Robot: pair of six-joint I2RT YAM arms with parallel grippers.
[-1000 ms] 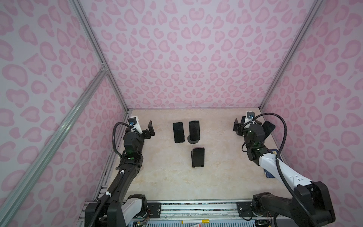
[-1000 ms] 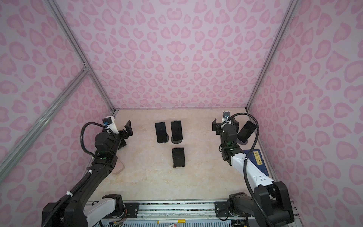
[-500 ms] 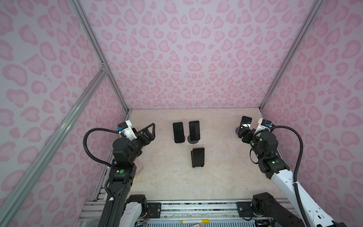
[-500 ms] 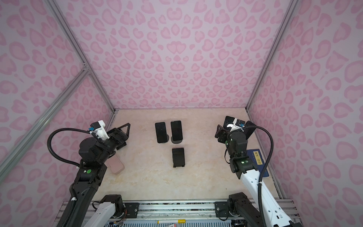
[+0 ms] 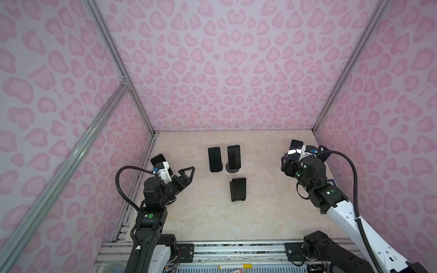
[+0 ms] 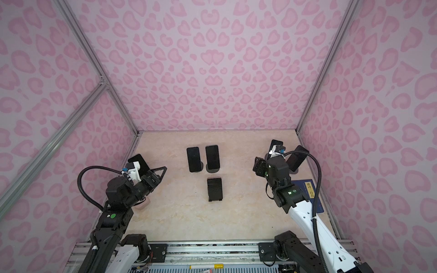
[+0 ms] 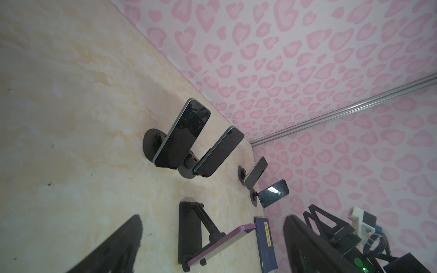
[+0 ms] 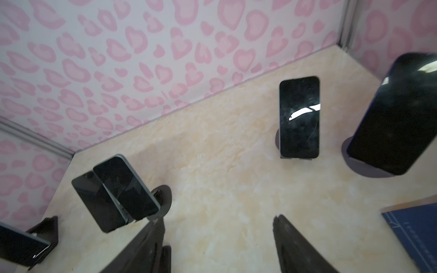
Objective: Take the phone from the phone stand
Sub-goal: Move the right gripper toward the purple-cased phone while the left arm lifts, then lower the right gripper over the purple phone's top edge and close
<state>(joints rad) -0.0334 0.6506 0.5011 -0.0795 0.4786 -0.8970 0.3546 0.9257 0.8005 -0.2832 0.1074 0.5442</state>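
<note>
One surface (image 5: 201, 219): marbled beige and carrying everything. The centre stand (image 5: 237, 200) near its middle is the landmark for every place below.
Two arms: the left gripper (image 5: 188, 173) hangs well left of the centre stand. The right gripper (image 5: 285, 165) hangs well right of it and a little farther back. Neither touches anything.
Blue book (image 6: 312, 193): lies flat to the right of the centre stand, by the side wall, and is best left alone.
Six phones: each leans on its own stand, so none is off yet.
- The centre phone (image 5: 238, 190) is on the centre stand.
- The left back phone (image 5: 214, 159) and right back phone (image 5: 233, 157) stand just beside each other behind it.
- The wall phone (image 6: 276, 144) and corner phone (image 6: 296, 158) are far right and behind.
- The left phone (image 5: 157, 160) is far left and behind.
Task's thing: I cannot tell which phone is meant. The wall phone and corner phone are nearest the right gripper.
Stands: the centre stand is a folding prop with a lip under the phone's lower edge, while the two back, wall and corner stands show round bases.
Jaws: both pairs are spread with nothing between them, the left pair wider.
Step in hand: judged to be the approach, before any contact.
Doing it well: line the jaws up across the phone's long side edges and close on them above the lip. Then lift up and away along the lean, not straight toward the arm.
Risk: the stands look light, so a dragged phone may tip one. The two back phones leave little room between them.
</note>
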